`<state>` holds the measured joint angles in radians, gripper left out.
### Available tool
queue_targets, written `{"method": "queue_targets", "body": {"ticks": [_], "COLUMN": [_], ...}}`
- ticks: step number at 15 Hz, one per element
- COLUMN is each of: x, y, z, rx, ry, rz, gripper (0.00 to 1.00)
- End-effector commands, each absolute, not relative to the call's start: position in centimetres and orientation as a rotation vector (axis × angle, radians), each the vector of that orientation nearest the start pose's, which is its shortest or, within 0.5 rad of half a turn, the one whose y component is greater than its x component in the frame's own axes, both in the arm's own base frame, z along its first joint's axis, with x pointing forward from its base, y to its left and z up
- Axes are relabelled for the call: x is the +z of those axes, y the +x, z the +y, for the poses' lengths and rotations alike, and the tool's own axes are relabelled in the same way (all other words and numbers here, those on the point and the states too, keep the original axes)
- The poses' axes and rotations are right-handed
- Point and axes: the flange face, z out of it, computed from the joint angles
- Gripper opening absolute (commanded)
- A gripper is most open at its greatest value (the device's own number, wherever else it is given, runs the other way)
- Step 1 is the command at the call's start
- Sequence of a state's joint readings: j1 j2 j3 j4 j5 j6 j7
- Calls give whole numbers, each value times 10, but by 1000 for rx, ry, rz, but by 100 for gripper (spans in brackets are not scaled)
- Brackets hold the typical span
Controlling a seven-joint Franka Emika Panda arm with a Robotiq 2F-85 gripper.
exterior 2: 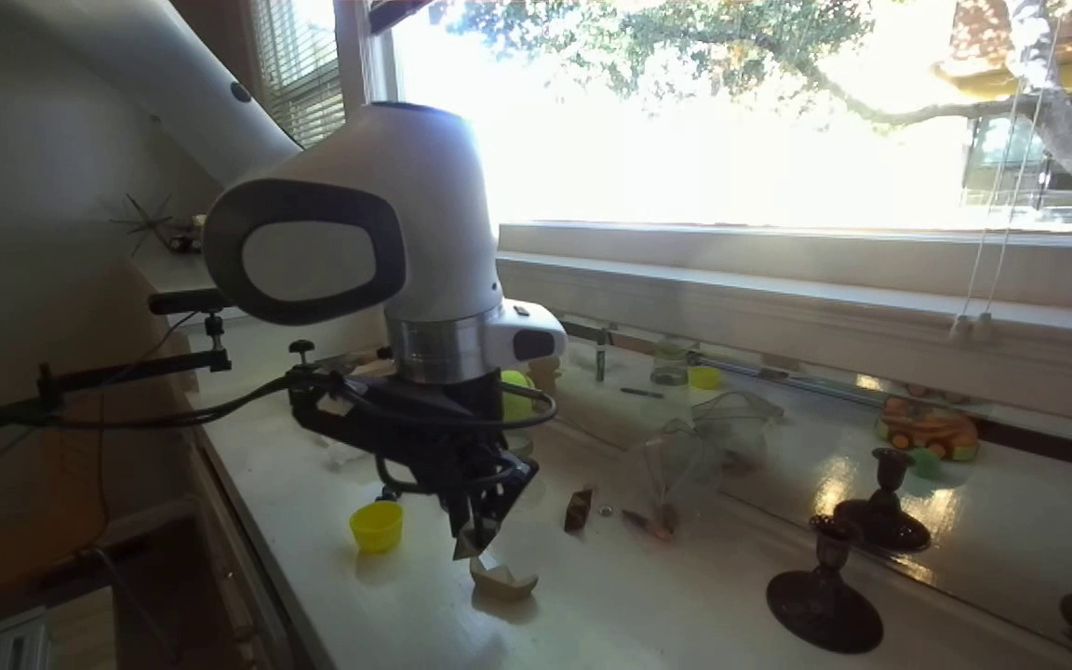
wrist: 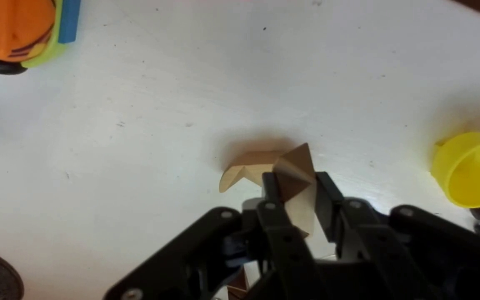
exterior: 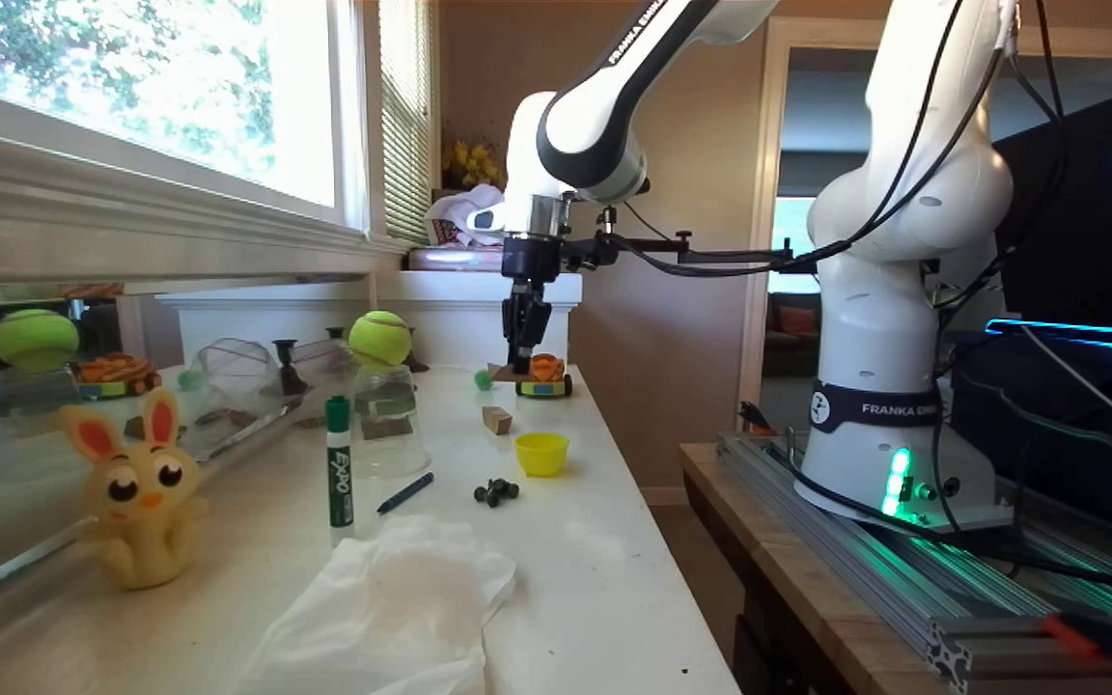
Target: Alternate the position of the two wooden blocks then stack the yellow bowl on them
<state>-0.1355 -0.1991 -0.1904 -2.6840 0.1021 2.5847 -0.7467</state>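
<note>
gripper (wrist: 296, 183) closed down on the held block (wrist: 301, 200), in the air over the counter (exterior: 604, 579). loose block (wrist: 250, 160) resting on the counter below, partly covered by the held block in the wrist view and otherwise to the left of it. in both exterior views, a little to the window (exterior: 131, 106) side of the gripper, seemingly; apparent gap in an exterior view, contact unlikely. long axes roughly crosswise: held block up and down in the wrist view, loose block mostly sideways. bowl (exterior: 542, 458) upright, well apart, far right in the wrist view; probably for later. next, at a guess: small shift window-ward, then lowering, perhaps with a turn. notched shape of the loose block a likely cause of rocking.
</note>
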Motion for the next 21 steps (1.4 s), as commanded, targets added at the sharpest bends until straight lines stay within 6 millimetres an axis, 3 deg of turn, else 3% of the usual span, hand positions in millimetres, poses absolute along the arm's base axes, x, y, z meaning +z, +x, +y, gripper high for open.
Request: {"method": "queue_targets", "body": {"ticks": [1, 21], "x": [301, 267], "y": [394, 411], "z": [-123, -124], "rx": [-194, -244], "ry": [-3057, -3113], "rz": [-536, -425], "gripper": [6, 6]}}
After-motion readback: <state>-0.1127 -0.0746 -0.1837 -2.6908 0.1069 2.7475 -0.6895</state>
